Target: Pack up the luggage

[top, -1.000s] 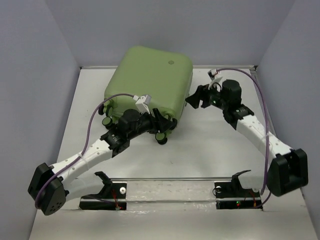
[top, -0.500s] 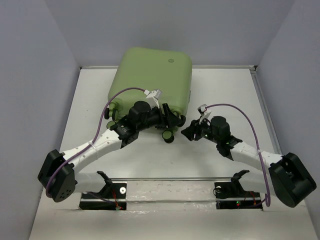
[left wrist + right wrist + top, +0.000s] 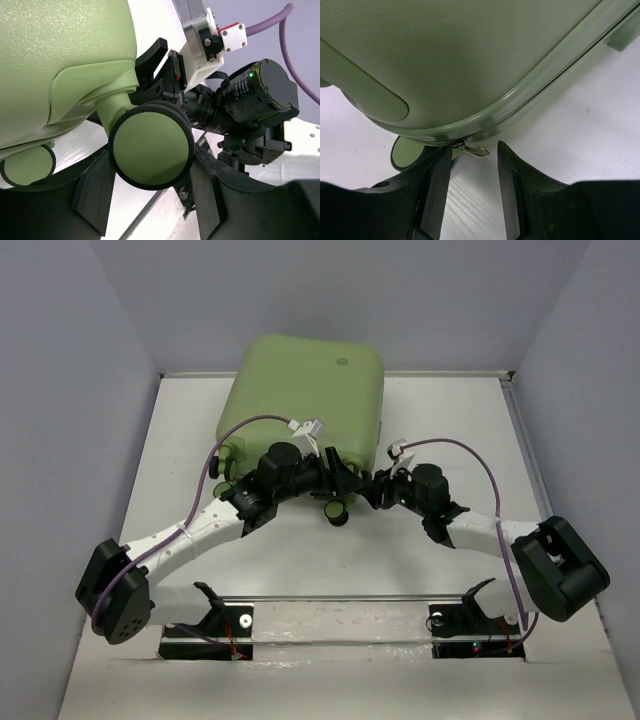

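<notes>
Grey walls [image 3: 300, 290] closed in a white table [image 3: 450, 430], and the luggage [image 3: 300, 400] lay shut and flat at its far side, a little left of centre. My left gripper [image 3: 345, 480] was clamped on a caster wheel [image 3: 151, 146] at the case's near right corner, one finger against each side. My right gripper [image 3: 380, 487] sat just beside that corner, fingers [image 3: 437, 185] apart, with the zipper pull [image 3: 472, 149] between their tips, unpinched.
</notes>
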